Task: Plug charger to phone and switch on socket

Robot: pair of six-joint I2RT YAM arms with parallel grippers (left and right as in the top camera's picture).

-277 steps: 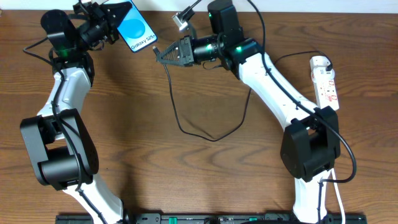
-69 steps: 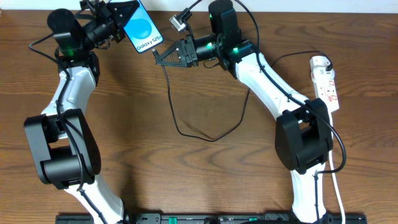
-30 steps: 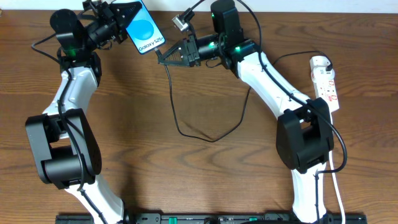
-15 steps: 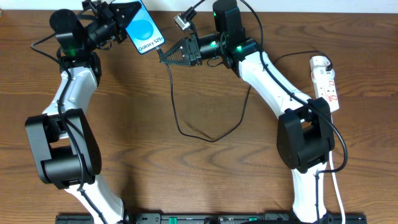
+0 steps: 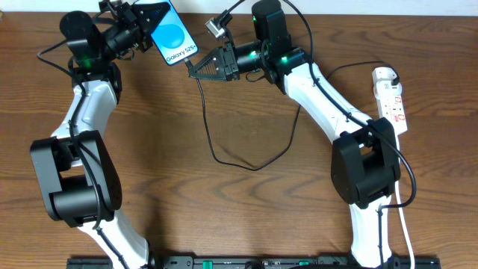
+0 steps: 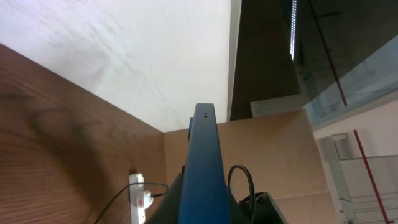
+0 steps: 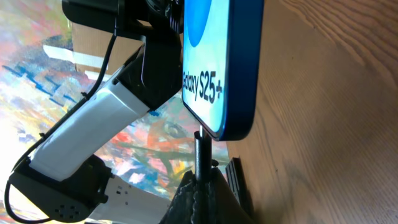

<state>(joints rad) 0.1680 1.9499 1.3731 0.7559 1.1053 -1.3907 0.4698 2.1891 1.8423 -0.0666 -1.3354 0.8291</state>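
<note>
The phone (image 5: 173, 36) with its bright blue screen is held off the table at the back left, my left gripper (image 5: 155, 19) shut on its upper end. The left wrist view shows the phone (image 6: 204, 168) edge-on between the fingers. My right gripper (image 5: 190, 69) is shut on the charger's small plug (image 7: 200, 155), just below the phone's lower end. In the right wrist view the plug's tip meets the bottom edge of the phone (image 7: 224, 62). The black charger cable (image 5: 213, 149) loops over the table. The white socket (image 5: 392, 97) lies at the far right.
The socket's white cord (image 5: 407, 224) runs down the right side past the right arm's base. A small silver camera is mounted on the right gripper. The table's back edge is close behind both grippers.
My right gripper with the plug has shifted slightly left and down from half a second ago. The phone and left gripper have stayed put.
</note>
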